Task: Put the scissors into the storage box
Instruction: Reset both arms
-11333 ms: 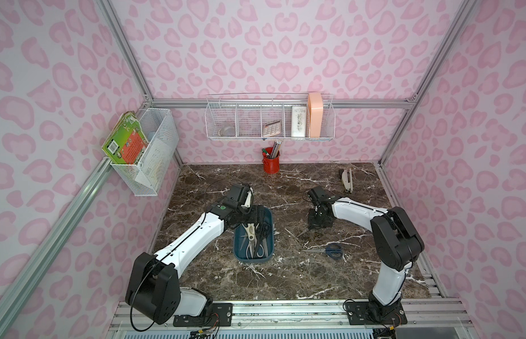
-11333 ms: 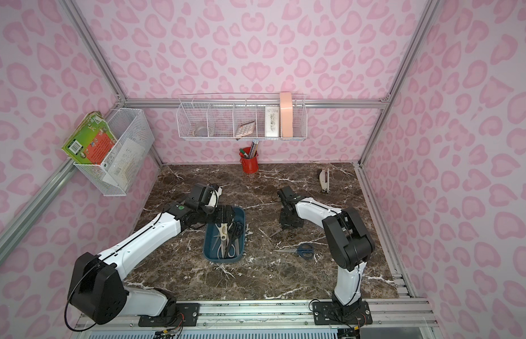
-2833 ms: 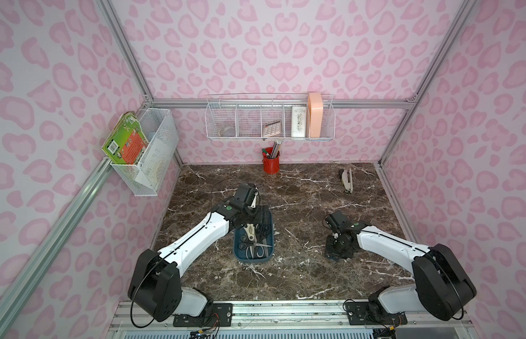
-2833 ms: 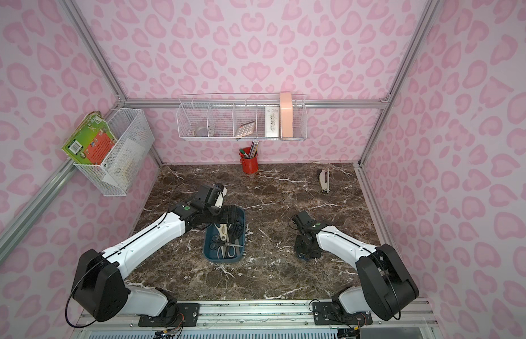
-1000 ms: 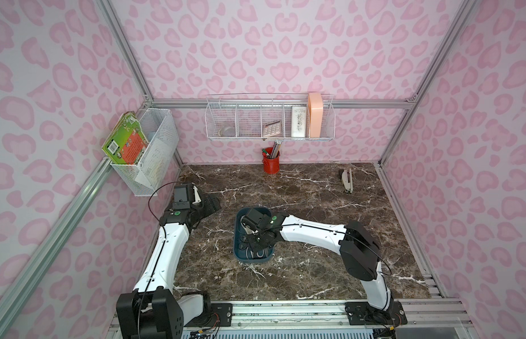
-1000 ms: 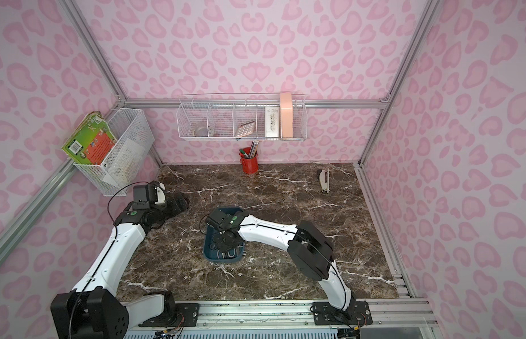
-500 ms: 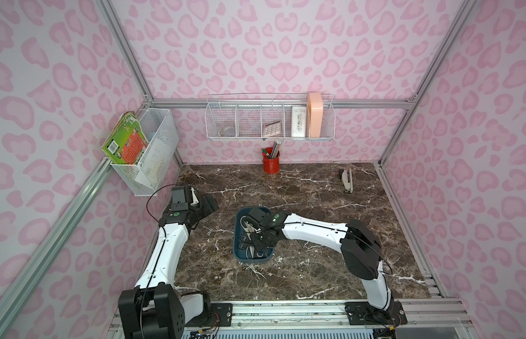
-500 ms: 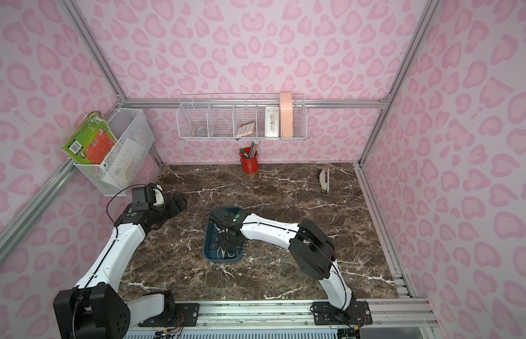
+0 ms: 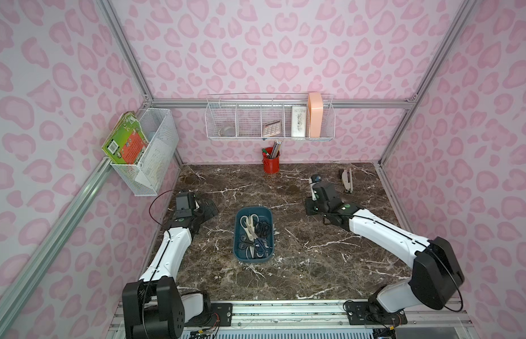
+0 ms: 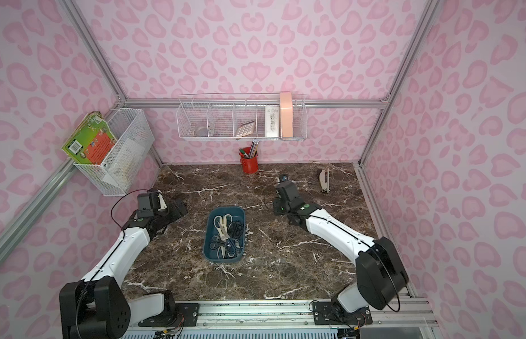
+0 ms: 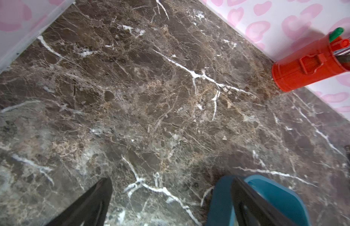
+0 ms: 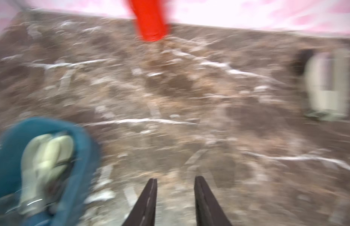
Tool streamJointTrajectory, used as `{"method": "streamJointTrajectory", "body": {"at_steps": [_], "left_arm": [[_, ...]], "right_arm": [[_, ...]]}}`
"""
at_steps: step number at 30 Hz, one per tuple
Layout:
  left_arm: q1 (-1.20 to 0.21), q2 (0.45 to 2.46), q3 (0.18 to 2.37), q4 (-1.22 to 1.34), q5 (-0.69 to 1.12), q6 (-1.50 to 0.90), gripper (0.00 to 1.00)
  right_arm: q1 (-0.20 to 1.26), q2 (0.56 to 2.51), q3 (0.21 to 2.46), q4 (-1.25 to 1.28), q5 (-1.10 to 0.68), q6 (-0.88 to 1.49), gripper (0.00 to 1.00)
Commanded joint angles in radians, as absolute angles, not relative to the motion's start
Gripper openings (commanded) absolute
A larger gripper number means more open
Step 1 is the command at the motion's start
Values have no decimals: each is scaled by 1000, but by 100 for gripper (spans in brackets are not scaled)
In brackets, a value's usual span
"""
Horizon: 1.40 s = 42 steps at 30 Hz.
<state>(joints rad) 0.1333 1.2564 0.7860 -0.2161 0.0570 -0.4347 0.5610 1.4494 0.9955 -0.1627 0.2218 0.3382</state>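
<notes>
Right wrist view, blurred by motion, shows your right gripper (image 12: 175, 179) with its black jaws apart and nothing between them. Half a second ago it hung over the shallow teal plastic storage box (image 9: 237, 234); now it sits well clear. The metal-bladed scissors (image 9: 253, 232) lie heaped inside the box, and no pair shows on the brown marble tabletop (image 9: 314, 264). Your left gripper (image 11: 171, 179) waits spread and empty. The job looks finished.

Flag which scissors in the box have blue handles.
The blue-handled pair, near right in the storage box; others show cream or black handles.
</notes>
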Motion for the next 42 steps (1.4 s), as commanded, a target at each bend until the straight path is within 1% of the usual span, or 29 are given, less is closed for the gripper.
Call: {"method": "streamJointTrajectory", "body": {"at_steps": [1, 3, 5, 7, 8, 9, 11, 12, 14, 16, 17, 18, 19, 20, 21, 22, 24, 25, 27, 30, 32, 35, 42], "left_arm": [[132, 1310, 787, -84, -3, -315, 99], [130, 1360, 785, -46, -1, -296, 99], [119, 1405, 755, 50, 3, -278, 99], [99, 1425, 702, 168, -10, -242, 98], [90, 1434, 693, 200, 30, -177, 98], [71, 1438, 688, 217, 21, -134, 98], [25, 1438, 620, 354, -7, -33, 98], [11, 1440, 587, 431, -11, -4, 98], [2, 1459, 552, 505, 2, 13, 98], [-10, 1486, 506, 608, -6, 24, 98], [-15, 1508, 485, 659, -11, 28, 98], [-23, 1525, 473, 697, -20, 36, 98], [-29, 1534, 458, 733, -24, 49, 98], [-33, 1534, 447, 744, -38, 43, 98], [-35, 1541, 437, 771, -47, 46, 98], [-37, 1552, 431, 802, -44, 58, 98], [-37, 1550, 434, 796, -47, 54, 98], [-37, 1547, 439, 775, -51, 44, 99], [-37, 1542, 446, 758, -52, 36, 99], [-37, 1541, 446, 759, -52, 37, 99], [-36, 1541, 444, 760, -51, 35, 99], [-36, 1542, 446, 759, -52, 37, 99], [-36, 1542, 446, 759, -52, 37, 99]], "right_arm": [[340, 1366, 815, 196, 134, 192, 35], [180, 1356, 729, 297, 25, 228, 34], [69, 1378, 644, 416, 17, 235, 34], [8, 1416, 569, 541, 42, 215, 34], [-11, 1443, 538, 606, 51, 205, 33], [-20, 1465, 518, 650, 42, 175, 33], [-21, 1502, 485, 724, 48, 96, 32], [-20, 1514, 461, 778, 53, 78, 32], [-17, 1506, 399, 934, 16, 33, 30], [-20, 1503, 342, 1051, -38, 23, 32], [-18, 1515, 301, 1117, -68, 2, 34], [-9, 1527, 241, 1236, -55, -2, 36], [-6, 1552, 174, 1380, -34, 0, 42], [-6, 1577, 127, 1518, -15, 12, 51], [-9, 1570, 103, 1558, -20, 18, 65], [-13, 1557, 107, 1530, -44, 12, 99], [-12, 1571, 155, 1468, -103, -10, 100], [-11, 1561, 189, 1374, -102, -15, 100], [-18, 1542, 225, 1279, -26, 26, 100], [-18, 1571, 198, 1384, -20, 24, 100], [-16, 1552, 213, 1320, -24, 20, 100], [-14, 1569, 200, 1373, -19, 22, 100], [-14, 1566, 208, 1353, -20, 23, 100]]}}
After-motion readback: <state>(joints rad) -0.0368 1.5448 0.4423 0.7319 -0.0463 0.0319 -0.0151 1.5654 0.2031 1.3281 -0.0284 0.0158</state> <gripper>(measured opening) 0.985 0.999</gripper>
